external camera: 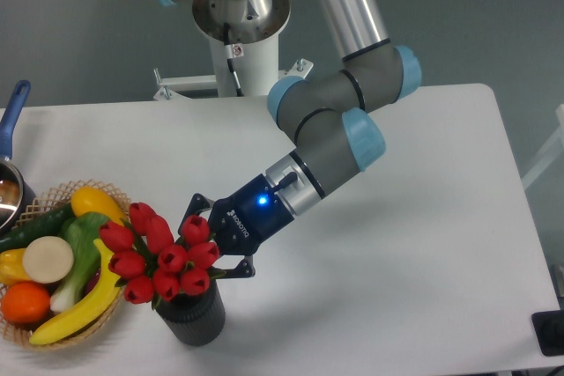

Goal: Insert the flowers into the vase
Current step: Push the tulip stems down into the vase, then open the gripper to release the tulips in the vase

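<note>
The flowers point(163, 254), a bunch of red tulip buds, sit low over the mouth of the vase point(192, 318), a dark grey ribbed cylinder near the table's front edge. Their stems reach down into the vase mouth and are mostly hidden by the buds. My gripper point(210, 244) comes in from the right at a slant and is shut on the flowers just behind the buds. Its dark fingers point(196, 203) show only partly beside the bunch, and a blue light glows on its body.
A wicker basket point(88, 328) with a banana, an orange, a yellow pepper and green vegetables stands just left of the vase, almost touching the flowers. A pot with a blue handle point(12, 116) sits at the far left edge. The arm's base point(240, 41) rises at the back.
</note>
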